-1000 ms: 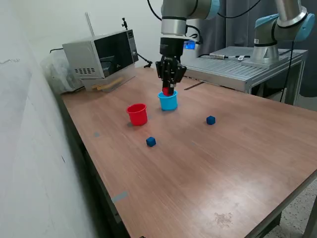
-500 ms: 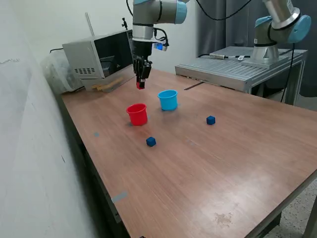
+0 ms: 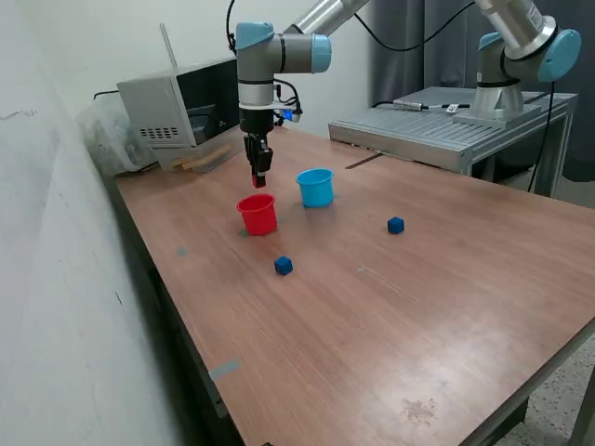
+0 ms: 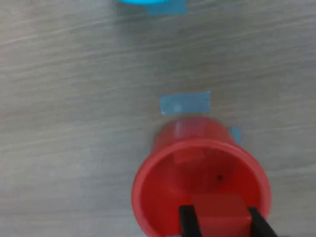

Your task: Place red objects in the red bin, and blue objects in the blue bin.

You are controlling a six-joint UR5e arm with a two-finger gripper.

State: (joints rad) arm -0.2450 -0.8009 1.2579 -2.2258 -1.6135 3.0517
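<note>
A small solid red cube is held between the fingers of the pincer, directly above the round red plastic cup on the brown wooden worktop. The round light blue plastic cup stands just beside it. 2 small dark blue cubes lie apart on the worktop.

On the wooden tabletop, the round red plastic cup stands just to the exterior view's left of the round light blue plastic cup. Two small dark blue cubes lie nearer the camera, well apart.
</note>
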